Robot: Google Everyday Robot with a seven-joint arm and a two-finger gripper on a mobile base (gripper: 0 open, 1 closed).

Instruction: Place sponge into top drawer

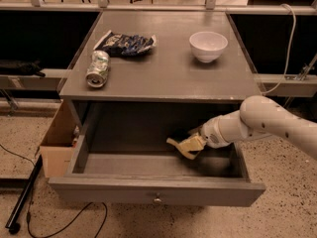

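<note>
The top drawer (148, 191) is pulled wide open under the grey table, its small round knob at the front centre. My gripper (184, 147) reaches in from the right and hangs just above the drawer floor at its right middle. It is opening around the sponge (190, 146), a pale yellow piece at the tip of the gripper. The sponge's green top does not show. No sponge lies on the drawer floor.
On the tabletop (163, 73) stand a white bowl (208, 45), a dark blue snack bag (124, 43) and a can (98, 68) lying on its side. A brown cardboard box (58, 145) stands left of the drawer. Cables run over the floor at the front left.
</note>
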